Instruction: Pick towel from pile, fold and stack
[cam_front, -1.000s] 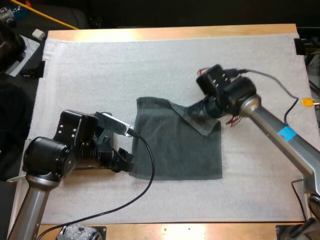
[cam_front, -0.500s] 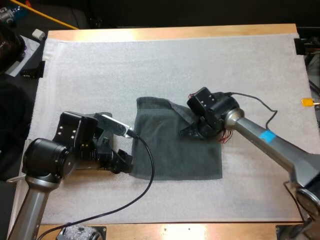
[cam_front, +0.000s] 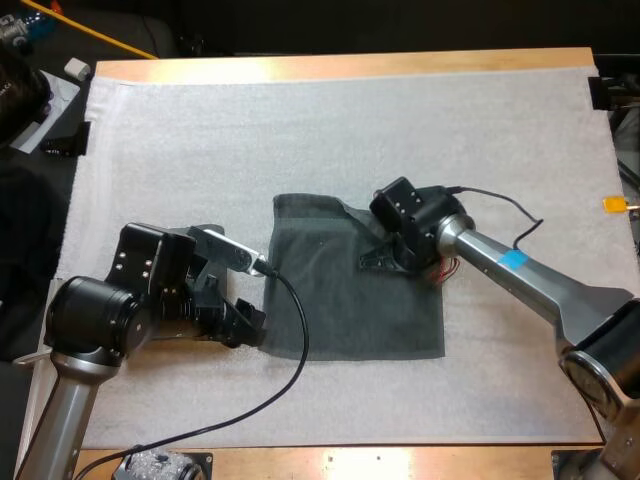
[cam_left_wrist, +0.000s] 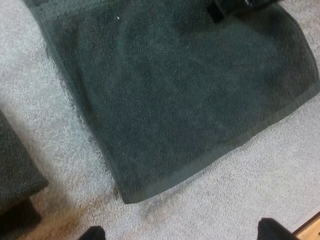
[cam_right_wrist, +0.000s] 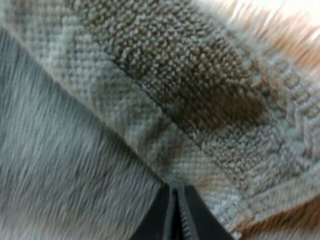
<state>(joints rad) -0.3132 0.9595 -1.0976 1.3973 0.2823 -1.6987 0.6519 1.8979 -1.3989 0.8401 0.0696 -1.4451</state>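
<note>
The right gripper's (cam_right_wrist: 175, 212) jaws are closed, pinching the hem of the grey-green towel (cam_front: 345, 305) at its turned-in far right corner. The left gripper (cam_left_wrist: 182, 234) stands open just off the towel's near left corner. By my judgement 1 towel lies spread mid-mat, its fold barely started and stacking still to do; no writing is readable.

The towel (cam_front: 355, 300) is looking like thick terry cloth, matt and rough, with many small loops, and a flatter woven hem is running along its edge. The mat (cam_front: 300, 130) under it is showing a white, slightly fuzzy surface without any shine. The table (cam_front: 340, 66) is showing light, smooth wood at its far rim. The right arm (cam_front: 520, 285) is appearing as smooth grey metal with a soft sheen. The left arm (cam_front: 95, 315) is carrying a round black housing that is reflecting a little light. The right gripper (cam_right_wrist: 175, 190) is looking black and matt, like plastic.
</note>
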